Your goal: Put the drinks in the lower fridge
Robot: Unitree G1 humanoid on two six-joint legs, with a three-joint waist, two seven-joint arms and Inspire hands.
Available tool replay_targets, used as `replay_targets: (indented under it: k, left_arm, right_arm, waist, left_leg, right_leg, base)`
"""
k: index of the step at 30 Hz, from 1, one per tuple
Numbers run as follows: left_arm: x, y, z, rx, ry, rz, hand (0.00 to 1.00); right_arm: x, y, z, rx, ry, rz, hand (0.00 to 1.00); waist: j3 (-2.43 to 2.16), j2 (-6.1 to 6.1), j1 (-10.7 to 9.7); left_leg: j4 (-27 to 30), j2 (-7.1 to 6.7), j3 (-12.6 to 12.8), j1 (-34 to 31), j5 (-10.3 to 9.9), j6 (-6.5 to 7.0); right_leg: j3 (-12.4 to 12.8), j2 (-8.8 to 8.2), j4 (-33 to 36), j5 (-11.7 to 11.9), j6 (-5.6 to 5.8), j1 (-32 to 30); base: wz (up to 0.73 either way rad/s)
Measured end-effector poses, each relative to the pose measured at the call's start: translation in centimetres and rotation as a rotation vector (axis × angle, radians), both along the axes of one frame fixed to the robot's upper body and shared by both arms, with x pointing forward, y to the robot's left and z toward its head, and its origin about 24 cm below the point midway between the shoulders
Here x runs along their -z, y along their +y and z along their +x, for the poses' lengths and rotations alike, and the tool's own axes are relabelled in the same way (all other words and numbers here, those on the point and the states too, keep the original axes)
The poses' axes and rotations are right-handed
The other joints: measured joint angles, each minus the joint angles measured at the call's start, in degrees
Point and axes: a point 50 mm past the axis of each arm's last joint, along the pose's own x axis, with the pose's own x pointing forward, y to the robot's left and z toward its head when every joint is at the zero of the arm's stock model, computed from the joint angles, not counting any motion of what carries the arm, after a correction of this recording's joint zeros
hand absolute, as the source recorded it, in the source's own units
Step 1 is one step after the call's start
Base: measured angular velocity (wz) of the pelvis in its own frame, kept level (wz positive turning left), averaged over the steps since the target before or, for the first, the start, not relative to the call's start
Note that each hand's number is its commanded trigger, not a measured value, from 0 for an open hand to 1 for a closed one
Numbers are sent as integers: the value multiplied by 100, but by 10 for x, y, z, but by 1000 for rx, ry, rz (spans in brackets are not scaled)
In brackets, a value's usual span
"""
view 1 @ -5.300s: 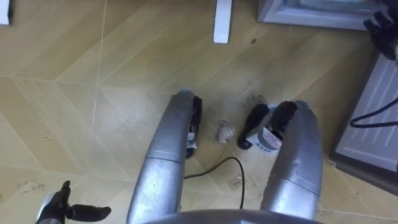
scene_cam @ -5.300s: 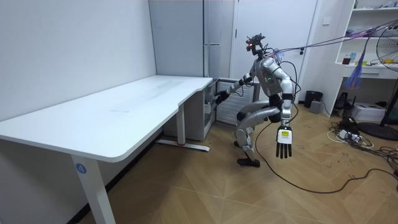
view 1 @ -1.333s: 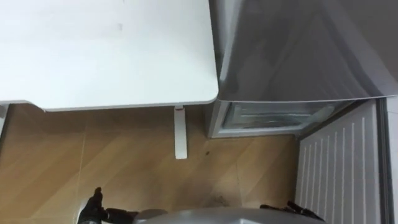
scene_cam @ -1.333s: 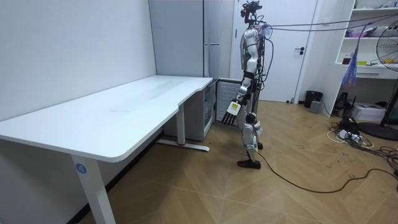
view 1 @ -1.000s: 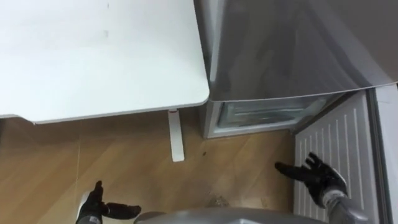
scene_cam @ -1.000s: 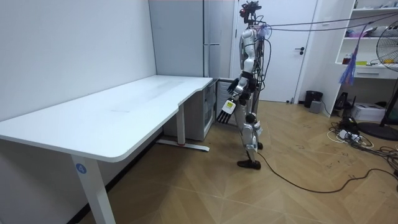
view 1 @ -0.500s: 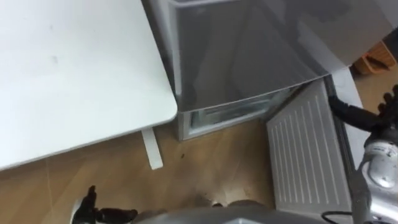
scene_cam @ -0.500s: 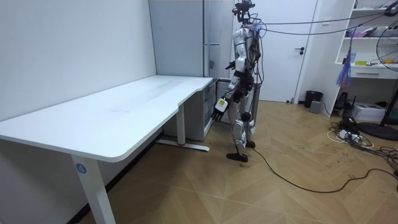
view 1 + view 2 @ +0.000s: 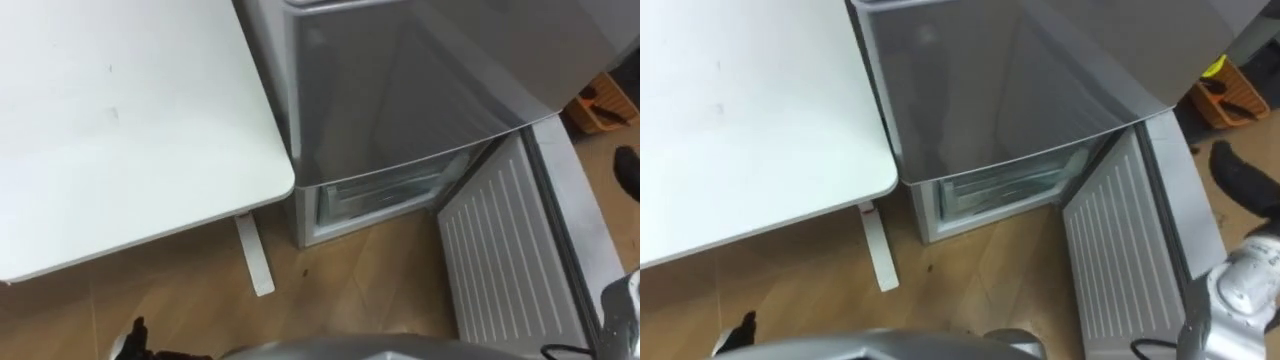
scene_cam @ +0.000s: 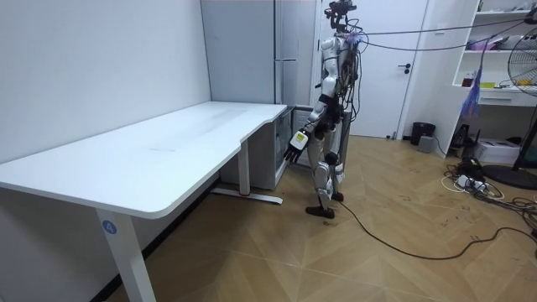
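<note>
- Lower fridge compartment (image 9: pixel 378 195), the bottom section of a tall grey fridge (image 9: pixel 420 90), stands open at the centre of the eye views, with pale drawer fronts showing inside.
- Its fridge door (image 9: pixel 500 260) is swung out toward the lower right of the frame. The white ribbed inner side faces up and a grey edge runs along its right side.
- A white flat-topped desk (image 9: pixel 120 130) covers the upper left of the eye views. Its rounded corner sits just beside the fridge's left side, and a white desk leg (image 9: pixel 253 255) reaches down onto the wooden parquet floor (image 9: pixel 350 290).
- An orange container (image 9: pixel 605 105) lies on the floor at the upper right edge, beyond the open door.
- In the room view the robot stands upright at the fridge's front, next to the far end of the desk.
- The left hand (image 10: pixel 295 143) hangs at hip height on the desk side, fingers straight and apart, holding nothing. Its dark fingertips also show in the lower left corner of the eye views.
- The right hand (image 9: pixel 1245 185) shows as a dark shape at the right edge, past the door's outer edge. Whether its fingers are apart or together cannot be told.
</note>
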Motion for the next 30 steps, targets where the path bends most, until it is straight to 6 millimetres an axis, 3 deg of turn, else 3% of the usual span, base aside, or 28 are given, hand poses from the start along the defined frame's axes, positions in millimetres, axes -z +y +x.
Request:
replay_targets:
  k: [4,10,14,18,24,30]
  left_arm:
    - [0,0,-4,-4,8,-9,0]
    - [1,0,-1,-3,7,-12,0]
    - [0,0,1,-1,2,-11,0]
    - [0,3,0,-21,7,-5,0]
    - [-3,12,-5,-65,7,21,0]
    - [-3,12,-9,-72,32,21,0]
  right_arm:
    - [24,-3,-16,84,86,88,0]
    - [42,-7,-31,177,147,157,0]
    - [59,-9,-43,223,224,213,0]
    - [78,-10,-68,274,285,319,0]
    - [84,-21,-95,406,206,439,0]
    - [99,-17,-113,465,198,558,0]
  waist:
    - [-20,6,-46]
    - [-32,-28,-76]
    - [-31,-26,-89]
    - [-16,-21,-98]
    - [-26,-30,-120]
    - [-46,-148,-88]
  left_leg:
    - [0,1,-2,-19,27,-18]
    - [-30,0,-28,-25,23,-21]
    - [-70,4,-23,-6,8,-21]
    - [-90,12,-35,21,-2,-22]
    - [-63,1,-40,36,-4,-25]
    - [48,8,-54,51,-57,-25]
  right_leg:
    - [-46,5,-1,-7,-7,-41]
    - [-115,0,-5,-1,-18,-26]
    - [-122,0,-2,-1,-18,-24]
    - [-141,2,-4,-1,-17,23]
    - [-147,-4,-11,-25,-20,82]
    - [-171,-5,-16,-39,-26,131]
  base:
    - [3]
    - [4]
    - [0]
    - [-2]
    - [0]
    - [2]
